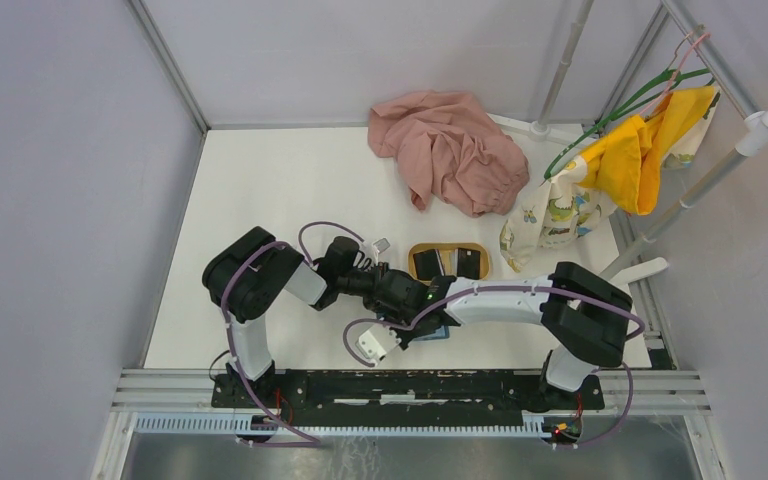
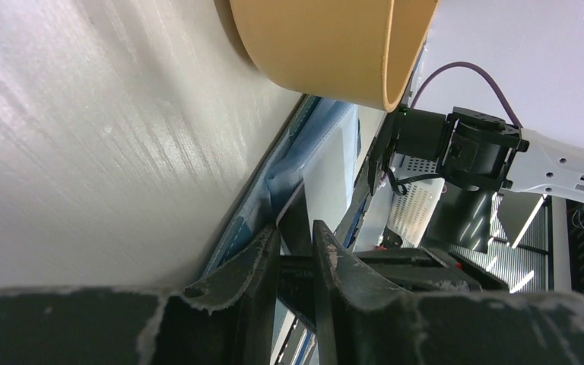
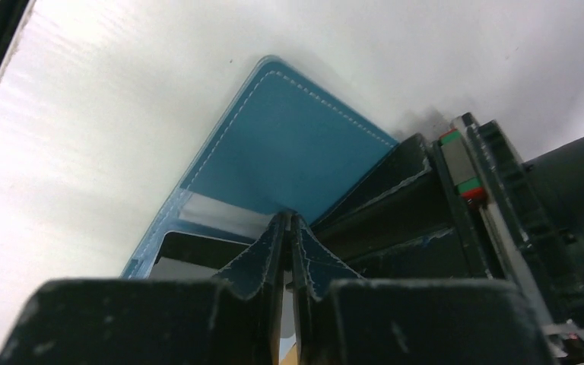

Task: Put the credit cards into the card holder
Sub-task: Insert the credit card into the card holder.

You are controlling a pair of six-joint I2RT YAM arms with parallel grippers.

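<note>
Has a thin black credit card [image 2: 296, 204] edge-on between the fingers of the part-open left gripper [image 2: 295, 232], with the right gripper [image 3: 289, 220] seemingly pressed together on a flap of the card holder [image 3: 296, 144]. Risks jamming on the pocket lip and buckling, or shoving the holder, if tilted. Lies open on the table [image 3: 84, 114] beside the tan tray [image 2: 327, 46], teal, pale-stitched.

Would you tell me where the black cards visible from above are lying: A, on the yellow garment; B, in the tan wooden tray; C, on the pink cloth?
B: the top view shows the credit cards lying side by side inside the wooden tray.
</note>
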